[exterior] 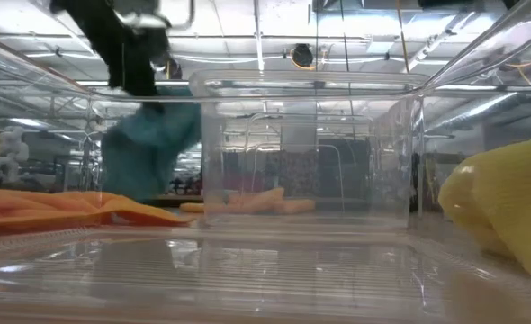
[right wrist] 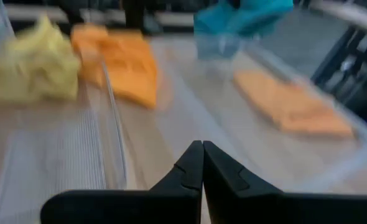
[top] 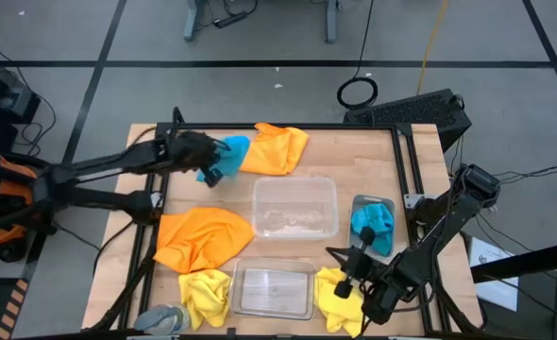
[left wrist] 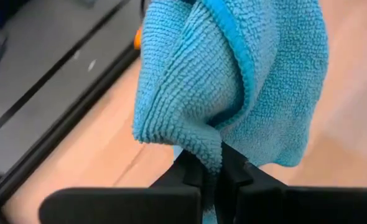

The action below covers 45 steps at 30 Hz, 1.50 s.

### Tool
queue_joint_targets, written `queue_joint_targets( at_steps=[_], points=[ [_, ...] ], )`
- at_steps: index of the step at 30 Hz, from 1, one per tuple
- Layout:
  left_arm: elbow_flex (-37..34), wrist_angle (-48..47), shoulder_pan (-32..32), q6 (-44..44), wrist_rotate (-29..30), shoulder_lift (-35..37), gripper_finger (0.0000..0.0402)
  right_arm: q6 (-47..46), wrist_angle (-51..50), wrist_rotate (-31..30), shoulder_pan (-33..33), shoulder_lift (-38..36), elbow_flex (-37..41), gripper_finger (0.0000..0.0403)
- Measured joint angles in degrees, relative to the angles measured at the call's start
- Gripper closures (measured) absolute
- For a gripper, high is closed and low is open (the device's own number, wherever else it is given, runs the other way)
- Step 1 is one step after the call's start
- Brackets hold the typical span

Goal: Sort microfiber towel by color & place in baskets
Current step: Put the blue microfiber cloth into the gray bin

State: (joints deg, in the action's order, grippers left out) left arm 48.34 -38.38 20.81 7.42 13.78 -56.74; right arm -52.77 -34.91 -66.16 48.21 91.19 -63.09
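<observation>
Left gripper (left wrist: 216,171) fingers pinching a fold of the blue towel (left wrist: 246,74), lifted off the worktop (top: 354,156) at the far left beside an orange towel (top: 277,148); soft, light, floppy, best taken at a bunched edge. Right gripper (right wrist: 202,163) fingers pressed together, empty, near the yellow towel (top: 333,293)

You have two bright blue towels in front of you, one (top: 224,157) by the table's far edge against a plain orange towel (top: 277,149), the other (top: 373,227) in the narrow greyish basket (top: 358,205). A second orange towel (top: 201,238) and two pale yellow ones (top: 206,295) (top: 337,298) lie on the light, wood-grained table (top: 354,151). Your two wide baskets (top: 295,209) (top: 274,291) are clear, and both arms are black.
</observation>
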Motion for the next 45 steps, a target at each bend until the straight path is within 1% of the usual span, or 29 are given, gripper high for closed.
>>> queue_joint_targets(
  at_steps=[3,5,9,11,13,15,18,21,25,28,30,34,40,45],
  points=[
    [0.0,0.2,-4.2,1.8,-0.2,5.7,0.0391,11.3,11.6,-0.2,-1.9,0.7,0.0,0.0399],
    [0.0,0.4,-7.2,3.1,-0.2,8.9,0.0391,21.5,21.6,-0.2,-3.3,2.1,0.0,0.0388],
    [0.0,0.8,-13.1,5.8,-0.2,13.5,0.0391,48.8,47.7,1.4,-6.6,6.0,0.0,0.0343],
    [0.0,1.0,-16.1,7.1,-0.1,14.5,0.0392,61.8,61.3,4.1,-8.6,8.1,0.0,0.0313],
    [0.0,2.0,-19.2,7.3,0.0,14.7,0.0392,72.7,73.5,8.1,-10.4,10.1,-0.1,0.0283],
    [0.0,3.3,-22.3,7.3,0.0,14.4,0.0392,80.3,80.3,12.2,-12.3,12.1,-1.6,0.0254],
    [0.0,6.3,-26.6,7.3,0.7,13.2,0.0392,86.5,81.0,17.4,-15.2,14.9,-6.2,0.0213],
    [0.0,9.3,-30.3,7.3,2.8,11.7,0.0392,89.9,77.2,22.4,-18.3,18.5,-12.7,0.0177],
    [0.0,11.1,-34.5,7.1,6.2,9.8,0.0392,94.3,68.5,21.3,-21.0,23.9,-22.5,0.0141],
    [0.0,11.6,-37.0,7.2,8.0,8.6,0.0392,97.0,65.6,18.7,-22.1,27.0,-27.6,0.0124],
    [0.0,12.9,-38.7,7.2,8.2,7.8,0.0392,99.6,64.7,15.9,-22.5,28.1,-29.2,0.0118],
    [0.0,16.0,-42.8,5.7,8.2,6.3,0.0386,100.7,64.5,13.5,-23.4,28.6,-29.6,0.0117],
    [0.0,19.3,-50.0,2.1,8.2,3.4,0.0384,98.0,63.1,12.1,-23.7,28.6,-29.6,0.0116],
    [0.0,22.8,-55.1,-1.9,9.9,0.8,0.0383,91.3,58.1,12.7,-23.6,28.6,-29.6,0.0117]
  ],
)
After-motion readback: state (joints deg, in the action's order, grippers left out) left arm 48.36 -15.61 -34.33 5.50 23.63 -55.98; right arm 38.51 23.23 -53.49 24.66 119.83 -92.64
